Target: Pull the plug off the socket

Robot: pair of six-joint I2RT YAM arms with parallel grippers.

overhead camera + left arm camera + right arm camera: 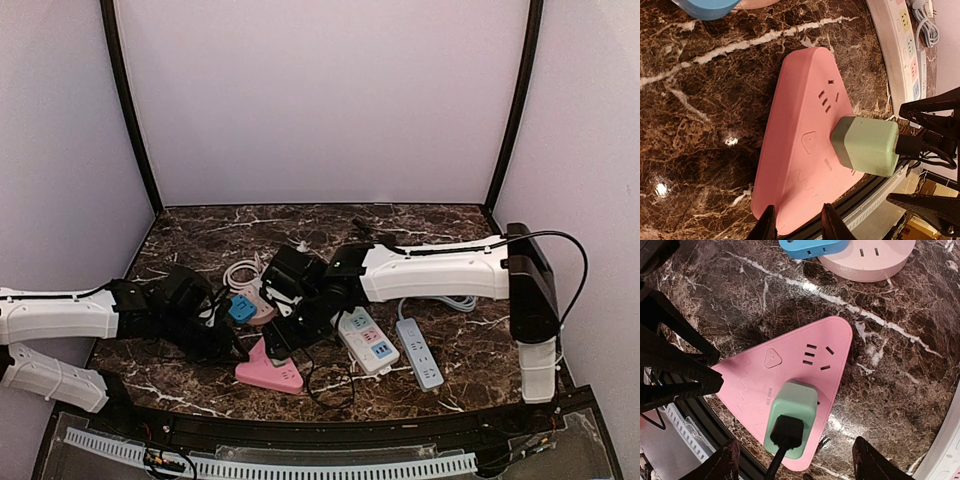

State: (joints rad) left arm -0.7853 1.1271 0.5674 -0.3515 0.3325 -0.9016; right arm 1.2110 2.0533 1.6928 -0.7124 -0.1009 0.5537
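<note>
Because the right gripper (796, 452) hangs open above the green plug (792, 407), closing off-centre could drag the pink socket (790, 360) along.

A dark marble table (200, 225) is enclosed by pale walls (320, 100) and two black posts (130, 110). Right of centre, a white strip with coloured outlets (366, 340) is laid beside a pale blue-grey strip (419, 352), which lies further right. Left of centre, a blue adapter (242, 309) is set against a round pink outlet block (262, 305), and a coiled white cable (243, 272) is seen just beyond them. A perforated white rail (270, 462) is mounted along the near edge.
</note>
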